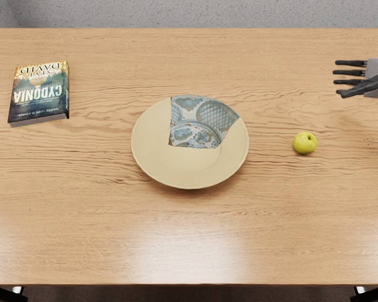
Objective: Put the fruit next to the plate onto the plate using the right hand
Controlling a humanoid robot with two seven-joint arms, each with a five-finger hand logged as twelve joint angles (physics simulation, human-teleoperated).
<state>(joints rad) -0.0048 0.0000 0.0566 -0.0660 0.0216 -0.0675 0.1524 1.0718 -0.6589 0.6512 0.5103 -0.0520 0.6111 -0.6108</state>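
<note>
Right hand (370, 77) spread and empty; green apple (305, 143) on the table (189, 239) beside the plate (189, 170), outside it.

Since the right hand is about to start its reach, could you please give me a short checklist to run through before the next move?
1. Right hand free: fingers extended, holding nothing. Ok.
2. Green apple in plain view, lying right of the plate and apart from it. Ok.
3. Way from hand to apple: nothing lies between them. Ok.
4. Room on the plate: its cream surface is bare. Ok.
5. Book out of the way, far on the left. Ok.
6. Apple on the plate: not yet. Ok.
</note>
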